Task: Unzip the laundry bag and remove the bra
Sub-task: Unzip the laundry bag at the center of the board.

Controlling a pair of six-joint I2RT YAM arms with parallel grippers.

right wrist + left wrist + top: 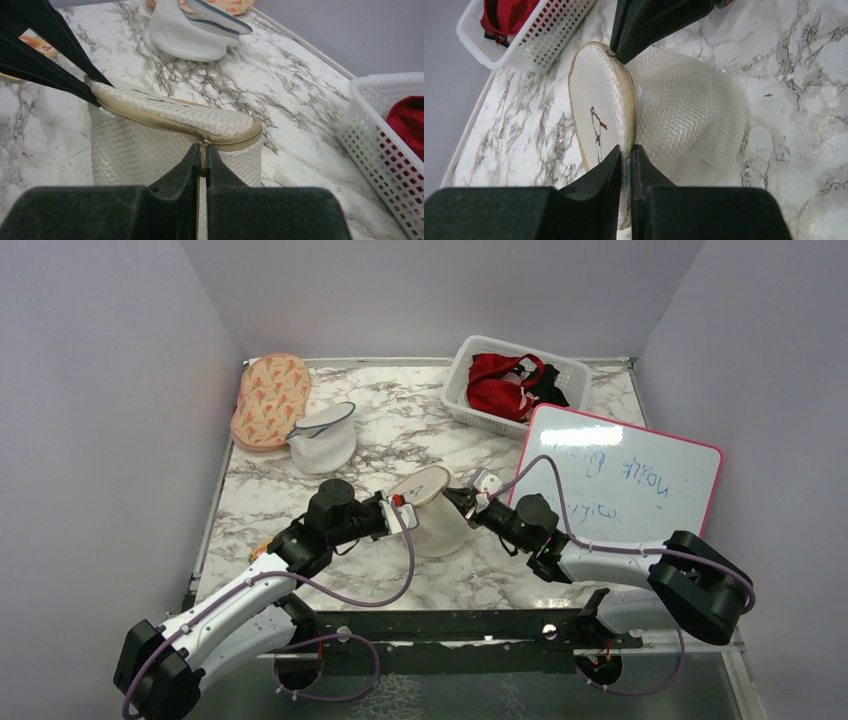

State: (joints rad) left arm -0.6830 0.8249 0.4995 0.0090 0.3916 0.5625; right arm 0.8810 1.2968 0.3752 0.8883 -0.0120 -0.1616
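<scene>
**Top view.** We see the laundry bag (437, 522) standing at mid-table on the marble table (290, 490), flat face tilted up, between the left gripper (398, 508) and the right gripper (465, 498). Another white mesh bag and orange patterned pads lie behind and to the left. The whiteboard (625, 480) crowds the right side (the basket (468, 360) sits well back).

**Left wrist view.** Here we see what the top view hides: the left fingers pressed together on the bag's beige rim, near the dark line drawing (597, 126).

**Right wrist view.** The right fingers pinch the zip pull (203, 144) at the rim's opposite end. Along the visible rim the zip line lies closed.
</scene>
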